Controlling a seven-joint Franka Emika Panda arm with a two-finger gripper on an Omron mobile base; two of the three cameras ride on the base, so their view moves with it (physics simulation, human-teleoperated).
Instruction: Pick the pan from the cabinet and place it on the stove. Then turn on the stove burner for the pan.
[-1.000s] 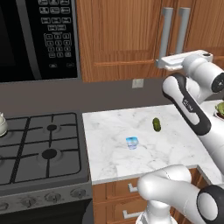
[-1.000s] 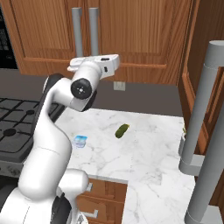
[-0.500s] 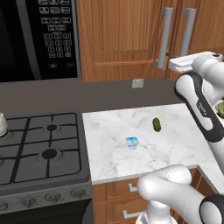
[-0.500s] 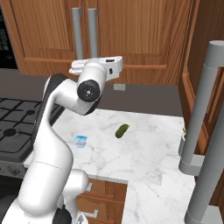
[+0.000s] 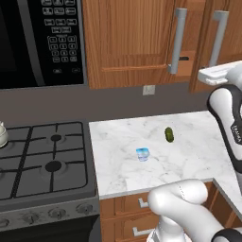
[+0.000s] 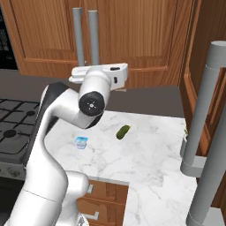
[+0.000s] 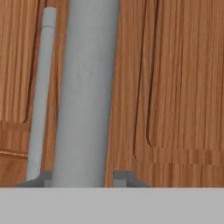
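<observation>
The claw has the cabinet [image 6: 132, 35] door handle [image 7: 87, 87] between its fingers and is already pulling the door open. It should be pulling straight outward, squarely.

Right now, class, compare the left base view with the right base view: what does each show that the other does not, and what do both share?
Left base view alone: a white kettle at the stove's far left edge.

Right base view alone: a tall grey cylindrical post at the right, in front of brown panelling.

Both: the microwave, the stove, the marble counter with a small green pickle and a small blue object, and the cabinet with its grey bar handles.
</observation>
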